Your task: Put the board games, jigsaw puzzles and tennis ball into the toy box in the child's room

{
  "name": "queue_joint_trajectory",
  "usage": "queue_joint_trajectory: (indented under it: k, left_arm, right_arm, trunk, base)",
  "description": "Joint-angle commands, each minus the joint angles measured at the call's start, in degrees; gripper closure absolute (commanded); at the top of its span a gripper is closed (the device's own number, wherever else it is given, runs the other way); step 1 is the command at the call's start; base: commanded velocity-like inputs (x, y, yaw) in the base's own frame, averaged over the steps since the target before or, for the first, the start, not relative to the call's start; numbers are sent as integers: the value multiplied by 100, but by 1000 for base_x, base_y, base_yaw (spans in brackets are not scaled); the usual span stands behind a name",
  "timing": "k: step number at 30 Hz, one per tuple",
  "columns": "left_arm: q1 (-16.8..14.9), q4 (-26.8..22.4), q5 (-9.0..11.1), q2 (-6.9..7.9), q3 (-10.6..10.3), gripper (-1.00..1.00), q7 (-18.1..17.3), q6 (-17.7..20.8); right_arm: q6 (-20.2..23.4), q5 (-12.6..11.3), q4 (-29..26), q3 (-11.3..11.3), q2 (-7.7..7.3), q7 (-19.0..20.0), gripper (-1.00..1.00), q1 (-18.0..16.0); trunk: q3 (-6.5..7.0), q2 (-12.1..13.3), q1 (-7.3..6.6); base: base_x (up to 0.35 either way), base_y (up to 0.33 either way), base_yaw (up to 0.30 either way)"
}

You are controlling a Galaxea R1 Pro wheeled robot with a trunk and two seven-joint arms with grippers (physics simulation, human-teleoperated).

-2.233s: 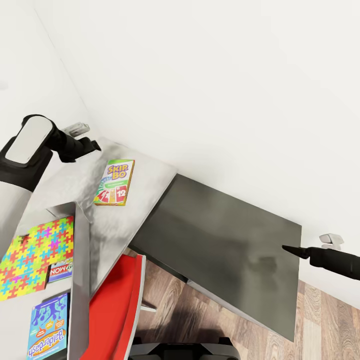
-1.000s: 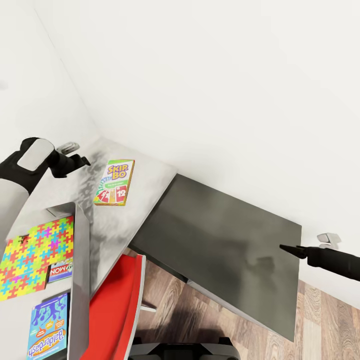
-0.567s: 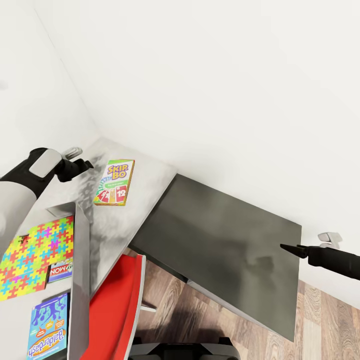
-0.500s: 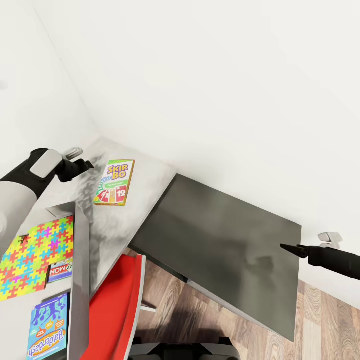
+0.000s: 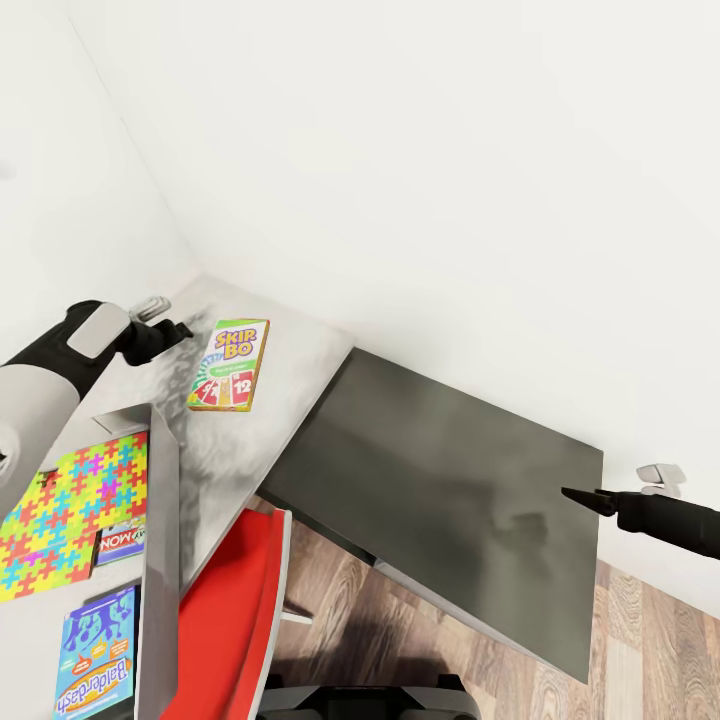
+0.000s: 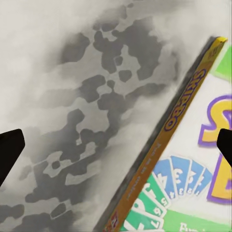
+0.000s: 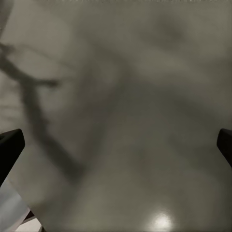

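A Skip Bo board game lies flat on the pale speckled part of the table. My left gripper hangs low just left of it. In the left wrist view the left gripper is open, straddling the board game's yellow long edge, with one fingertip over bare table. The grey toy box stands at the near left, and in it lies a jigsaw puzzle. My right gripper hovers open at the dark top's far right edge, empty in the right wrist view.
Also in the toy box are a small Monopoly box and a blue Balderdash box. A red chair is tucked beside the toy box. The dark grey desk top meets white walls; wood floor lies below.
My left arm has come down and in toward the Skip Bo box, its gripper now close beside it. The right arm and the toys have not moved.
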Motion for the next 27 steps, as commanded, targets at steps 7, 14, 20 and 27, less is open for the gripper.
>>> queue_joint_trajectory:
  k: [7,14,20,27]
  left_arm:
    - [19,37,93,-1,-26,-100,-166,-43]
    - [32,62,114,-18,-7,-100,-233,-53]
    - [64,73,191,-41,7,-100,-272,-57]
    - [126,76,392,-42,12,-100,-290,-64]
  right_arm:
    - [26,15,-2,-12,-7,28,-100,-5]
    - [27,15,-2,-13,-9,30,-100,-5]
    - [27,13,-2,-14,-10,30,-100,-5]
    - [27,9,-2,-14,-10,31,-100,-5]
  trunk:
    - [-8,-9,3]
    - [-8,-9,3]
    - [-8,-9,3]
    - [-8,-9,3]
  base:
    - [0,0,-89]
    - [0,0,-215]
    - [0,0,-182]
    - [0,0,-62]
